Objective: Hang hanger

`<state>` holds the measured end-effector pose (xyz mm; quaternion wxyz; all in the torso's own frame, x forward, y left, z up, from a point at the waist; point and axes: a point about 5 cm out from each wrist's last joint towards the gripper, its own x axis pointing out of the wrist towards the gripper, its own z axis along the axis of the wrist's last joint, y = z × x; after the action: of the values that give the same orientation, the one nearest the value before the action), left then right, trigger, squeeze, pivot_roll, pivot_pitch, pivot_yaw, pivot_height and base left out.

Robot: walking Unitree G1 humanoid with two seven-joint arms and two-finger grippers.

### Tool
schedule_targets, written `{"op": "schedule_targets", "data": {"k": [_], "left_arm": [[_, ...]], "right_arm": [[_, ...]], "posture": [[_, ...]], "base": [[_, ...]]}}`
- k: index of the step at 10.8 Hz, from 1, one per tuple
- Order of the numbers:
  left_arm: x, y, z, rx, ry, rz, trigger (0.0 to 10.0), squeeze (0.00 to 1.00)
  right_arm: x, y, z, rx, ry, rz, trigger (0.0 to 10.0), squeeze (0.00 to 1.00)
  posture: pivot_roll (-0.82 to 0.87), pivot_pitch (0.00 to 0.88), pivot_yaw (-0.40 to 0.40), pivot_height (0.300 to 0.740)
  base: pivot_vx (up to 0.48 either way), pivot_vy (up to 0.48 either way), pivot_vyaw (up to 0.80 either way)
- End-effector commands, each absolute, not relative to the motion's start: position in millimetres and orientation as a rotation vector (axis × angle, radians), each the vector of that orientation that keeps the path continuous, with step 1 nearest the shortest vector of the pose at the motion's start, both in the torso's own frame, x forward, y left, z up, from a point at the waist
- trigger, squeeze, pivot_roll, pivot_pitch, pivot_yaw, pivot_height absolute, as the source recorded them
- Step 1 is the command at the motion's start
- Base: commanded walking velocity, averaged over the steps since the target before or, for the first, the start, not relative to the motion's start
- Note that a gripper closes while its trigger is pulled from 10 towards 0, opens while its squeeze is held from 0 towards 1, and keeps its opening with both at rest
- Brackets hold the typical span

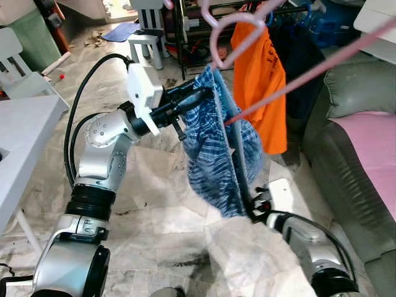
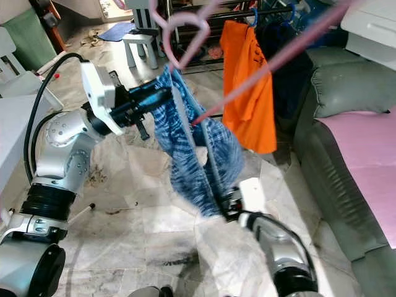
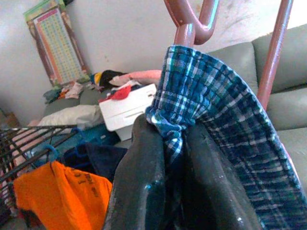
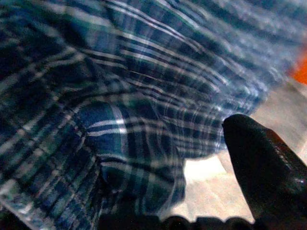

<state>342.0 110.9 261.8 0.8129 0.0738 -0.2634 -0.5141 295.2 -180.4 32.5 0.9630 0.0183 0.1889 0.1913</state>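
A blue plaid garment point(image 1: 213, 148) hangs from a pink hanger point(image 1: 238, 25) held up in front of me; the hanger's long arm point(image 1: 322, 68) slants to the upper right. My left gripper point(image 1: 204, 96) is shut on the garment's top hem just below the hanger's hook point(image 3: 192, 24). My right gripper point(image 1: 246, 196) reaches up from below against the cloth's lower edge. In the right wrist view the cloth point(image 4: 134, 96) drapes between its fingers point(image 4: 268, 167), which stand apart.
Behind hangs an orange shirt point(image 1: 263, 80) on a clothes rack point(image 1: 185, 31) with dark clothes. A grey-green sofa point(image 1: 352, 161) with a pink cover stands at the right. A white table point(image 1: 25, 124) is at the left, a small white chair point(image 1: 147, 37) farther back.
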Motion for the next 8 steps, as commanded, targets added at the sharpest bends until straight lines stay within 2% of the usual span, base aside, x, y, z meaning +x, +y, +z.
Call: {"op": "schedule_targets", "data": {"k": [1, 2, 3, 4, 5, 7, 8], "left_arm": [[342, 124, 286, 0.159, -0.654, -1.034, 0.0, 0.0], [344, 130, 281, 0.155, -0.629, -1.012, 0.0, 0.0], [345, 133, 276, 0.157, -0.608, -1.0, 0.0, 0.0], [346, 137, 258, 0.156, -0.542, -0.993, 0.0, 0.0], [346, 140, 240, 0.184, -0.485, -1.001, 0.0, 0.0], [345, 150, 201, 0.192, -0.353, -0.97, 0.0, 0.0], [343, 152, 188, 0.206, -0.312, -0.967, 0.0, 0.0]], "right_arm": [[289, -195, 23, 0.058, 0.434, 0.305, 0.0, 0.0], [287, -222, 25, 0.091, 0.424, 0.176, 0.0, 0.0], [288, -235, 30, 0.108, 0.4, 0.121, 0.0, 0.0], [297, -260, 57, 0.128, 0.295, 0.03, 0.0, 0.0], [308, -274, 83, 0.125, 0.193, -0.03, 0.0, 0.0], [340, -291, 159, 0.22, -0.062, -0.134, 0.0, 0.0], [350, -287, 186, 0.229, -0.136, -0.132, 0.0, 0.0]], "posture": [[-0.04, 0.095, 0.081, 0.74], [-0.05, 0.098, 0.08, 0.74], [-0.05, 0.099, 0.079, 0.74], [-0.06, 0.1, 0.078, 0.74], [-0.07, 0.102, 0.079, 0.74], [-0.08, 0.095, 0.07, 0.74], [-0.09, 0.091, 0.064, 0.74]], "base": [[0.0, 0.0, 0.0], [0.0, 0.0, 0.0], [0.0, 0.0, 0.0], [0.0, 0.0, 0.0], [0.0, 0.0, 0.0], [0.0, 0.0, 0.0], [0.0, 0.0, 0.0]]}}
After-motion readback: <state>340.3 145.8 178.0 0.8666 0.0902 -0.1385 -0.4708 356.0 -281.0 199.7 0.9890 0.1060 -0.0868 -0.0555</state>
